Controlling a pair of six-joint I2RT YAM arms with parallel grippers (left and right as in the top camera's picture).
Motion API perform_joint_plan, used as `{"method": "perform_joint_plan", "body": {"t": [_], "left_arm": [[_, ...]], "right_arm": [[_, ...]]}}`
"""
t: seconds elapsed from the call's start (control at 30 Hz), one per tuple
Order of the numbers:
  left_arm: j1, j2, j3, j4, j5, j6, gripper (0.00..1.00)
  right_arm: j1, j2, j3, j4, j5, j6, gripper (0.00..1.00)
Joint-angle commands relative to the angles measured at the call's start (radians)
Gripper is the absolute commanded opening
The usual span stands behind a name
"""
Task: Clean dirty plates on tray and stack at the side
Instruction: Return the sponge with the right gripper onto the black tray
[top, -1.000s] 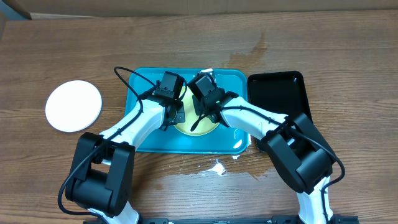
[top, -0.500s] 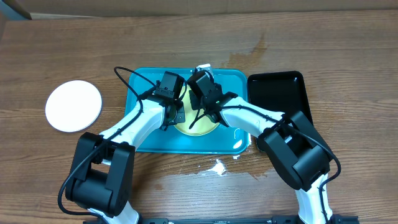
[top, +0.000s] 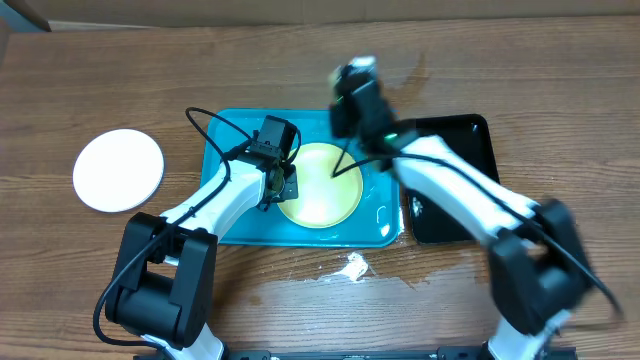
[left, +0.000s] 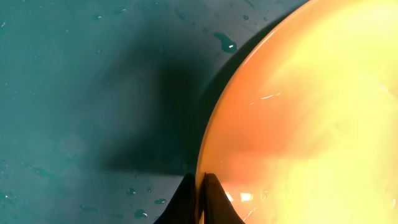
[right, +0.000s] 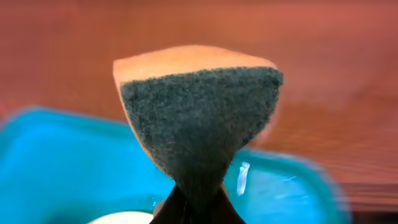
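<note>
A pale yellow-green plate (top: 320, 190) lies in the turquoise tray (top: 232, 215). My left gripper (top: 283, 184) is shut on the plate's left rim; in the left wrist view its fingertips (left: 200, 196) pinch the edge of the plate (left: 305, 118) above the wet tray floor (left: 87, 93). My right gripper (top: 356, 75) is raised over the tray's back edge, blurred by motion. In the right wrist view it (right: 198, 208) is shut on a sponge (right: 199, 112) with a dark green scouring face and an orange back. A white plate (top: 118, 170) sits on the table, left of the tray.
A glossy black tray (top: 455, 150) stands right of the turquoise one, partly under my right arm. A small white glare shines on the wood in front of the tray. A damp stain (top: 415, 75) marks the table at the back.
My right gripper has lifted off the yellow-green plate with the sponge and swung toward the back right, uncovering the plate. The left gripper keeps its hold on the rim.
</note>
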Motion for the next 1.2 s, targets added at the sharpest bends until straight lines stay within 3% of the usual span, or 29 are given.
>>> {"method": "perform_joint_plan", "body": {"t": [0.0,0.2,0.4,0.77,0.83,1.07,1.13,1.17], "left_arm": [[-0.001,0.026,-0.013,-0.005,-0.007,0.027,0.04],[-0.001,0.026,-0.013,-0.005,-0.008,0.027,0.04],[-0.001,0.025,-0.009,0.000,-0.010,0.027,0.04],[-0.001,0.025,0.091,-0.118,-0.005,0.092,0.04],[-0.001,0.025,0.135,-0.186,-0.006,0.112,0.04],[-0.001,0.025,0.369,-0.436,-0.007,0.157,0.04],[-0.001,0.025,0.420,-0.479,-0.008,0.167,0.04],[-0.001,0.025,0.439,-0.493,-0.010,0.172,0.04]], "right_arm": [[-0.055,-0.153,0.043,-0.077,0.020,-0.004,0.04],[-0.199,-0.254,0.043,-0.388,0.007,0.051,0.04],[-0.360,-0.225,-0.005,-0.660,-0.141,0.051,0.04],[-0.414,-0.177,-0.182,-0.549,-0.148,0.050,0.11],[-0.414,-0.159,-0.209,-0.535,-0.145,0.050,0.24],[-0.415,-0.117,-0.255,-0.481,-0.142,0.039,0.56],[-0.415,-0.117,-0.255,-0.481,-0.142,0.039,0.71],[-0.415,-0.117,-0.255,-0.483,-0.142,0.039,0.84]]}}
